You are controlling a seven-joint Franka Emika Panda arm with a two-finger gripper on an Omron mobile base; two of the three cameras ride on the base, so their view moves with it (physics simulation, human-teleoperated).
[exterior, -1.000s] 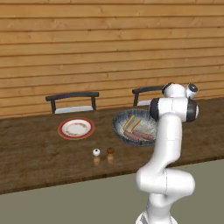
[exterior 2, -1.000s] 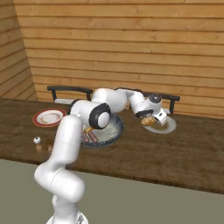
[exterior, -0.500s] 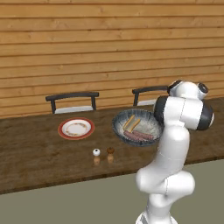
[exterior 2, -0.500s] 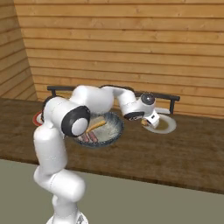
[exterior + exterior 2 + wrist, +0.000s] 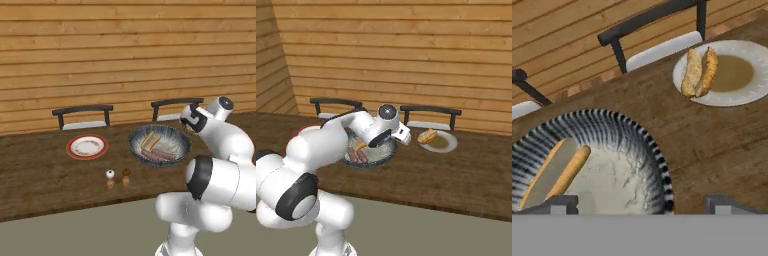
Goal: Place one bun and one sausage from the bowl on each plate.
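place: home dining area | cues: wood-plank wall [image 5: 125,55], dining table [image 5: 35,175], chairs [image 5: 84,116], plates [image 5: 87,147]

a bun [image 5: 554,172] is seen lying in the bowl [image 5: 654,165] at lower left. on the pale plate [image 5: 747,92] at upper right, the two halves of a bun are laid side by side. the jaws are spread wide.

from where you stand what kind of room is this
Probably a dining spot in a simulated kitchen: a long wooden table against a plank wall, two dark chairs tucked behind it, and it is laid with a bowl of buns and sausages, plates and small shakers.
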